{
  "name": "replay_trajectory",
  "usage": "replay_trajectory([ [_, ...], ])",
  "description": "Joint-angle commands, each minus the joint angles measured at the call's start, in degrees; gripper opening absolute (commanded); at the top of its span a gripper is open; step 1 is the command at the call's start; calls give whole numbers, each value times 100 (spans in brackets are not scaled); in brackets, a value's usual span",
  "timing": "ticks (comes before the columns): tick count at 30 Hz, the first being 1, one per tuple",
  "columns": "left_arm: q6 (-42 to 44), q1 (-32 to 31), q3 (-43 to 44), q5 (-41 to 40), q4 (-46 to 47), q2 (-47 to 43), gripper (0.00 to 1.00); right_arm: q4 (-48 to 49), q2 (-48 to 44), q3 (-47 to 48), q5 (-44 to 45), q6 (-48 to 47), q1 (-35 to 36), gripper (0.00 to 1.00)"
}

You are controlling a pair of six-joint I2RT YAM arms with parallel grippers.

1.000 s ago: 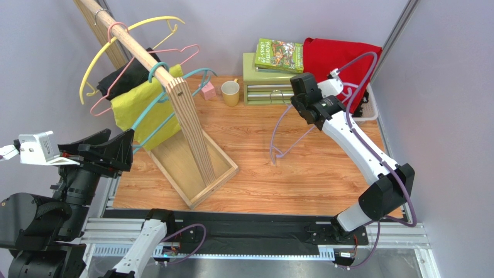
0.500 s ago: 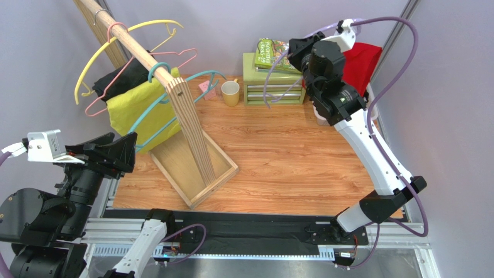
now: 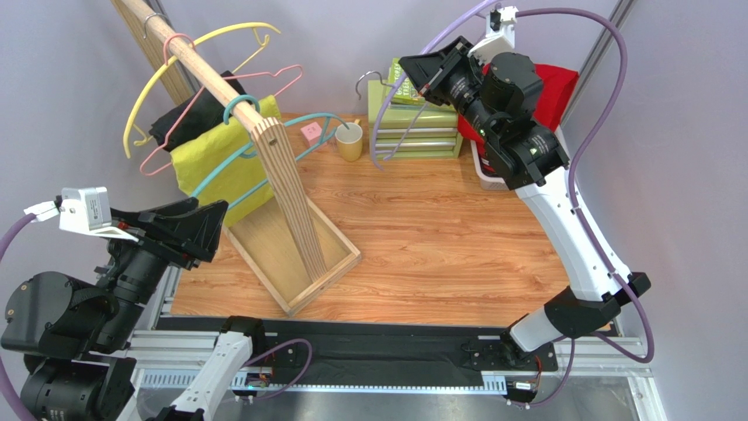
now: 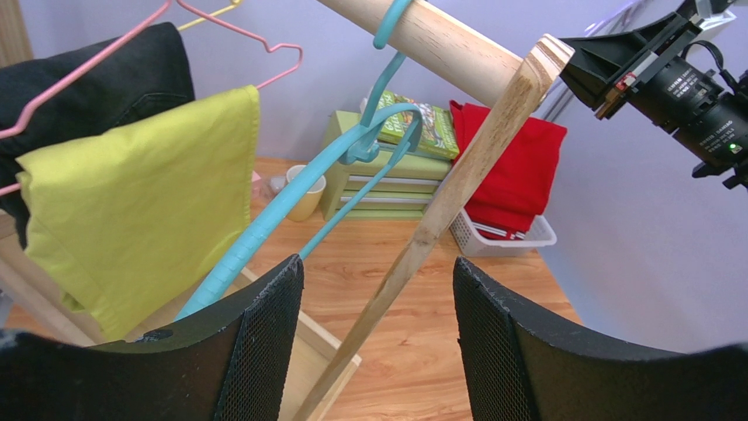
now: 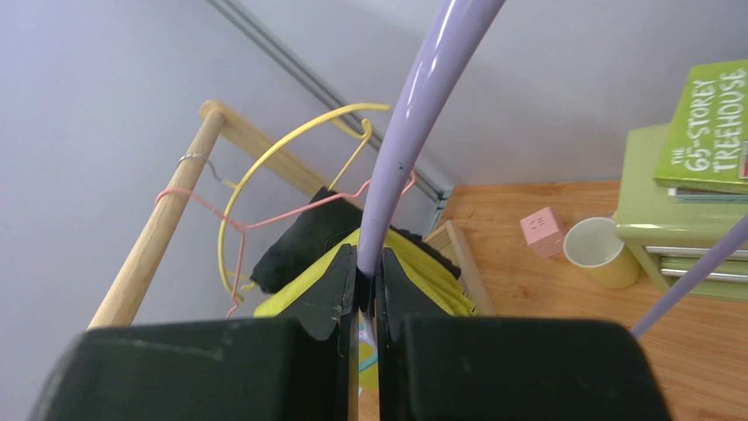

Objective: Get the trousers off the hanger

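Black trousers (image 3: 195, 114) hang folded over a yellow hanger (image 3: 263, 77) on the sloping wooden rail (image 3: 202, 68); they also show in the left wrist view (image 4: 114, 79). Red trousers (image 3: 557, 83) sit in a white basket (image 4: 505, 241) at the back right, off any hanger. My right gripper (image 3: 413, 70) is raised high at the back, shut on a bare lilac hanger (image 3: 377, 140) whose rod runs up between the jaws (image 5: 367, 263). At the near left, my left gripper (image 3: 211, 226) stands open and empty, facing the rack (image 4: 376, 267).
A yellow-green garment (image 3: 211, 162) hangs on a pink hanger (image 3: 307, 116) beside the black one. An empty teal hanger is further down the rail. The rack's wooden base box (image 3: 290, 254), a cup (image 3: 348, 140), pink cube (image 3: 309, 133) and green drawers (image 3: 421, 132) stand on the table.
My right arm has lifted the lilac hanger off the table and swung it up and leftward at the back. My left arm has shifted slightly right, still open.
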Motion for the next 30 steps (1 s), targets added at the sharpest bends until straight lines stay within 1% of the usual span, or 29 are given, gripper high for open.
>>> replay_trajectory([
  [1, -278, -29, -106, 310, 345, 59, 69, 35, -212, 352, -916, 227, 46, 0],
  [5, -471, -29, -282, 283, 424, -20, 69, 210, -125, 570, -1329, 630, 63, 0],
  [11, -577, -29, -335, 231, 416, -73, 68, 52, 253, 1213, -1409, 939, 335, 0],
  [16, -595, -29, -326, 125, 416, -108, 68, -123, 587, 1801, -1234, 1290, 608, 0],
  [19, -595, -29, -326, 134, 415, -108, 68, -439, 921, 2275, -1006, 1562, 871, 0],
  [22, -586, -29, -326, 134, 407, -108, 68, -571, 1150, 2504, -742, 1782, 1152, 0],
  [30, -489, -29, -300, 134, 363, -82, 68, -606, 1536, 2883, -522, 2134, 1662, 0],
])
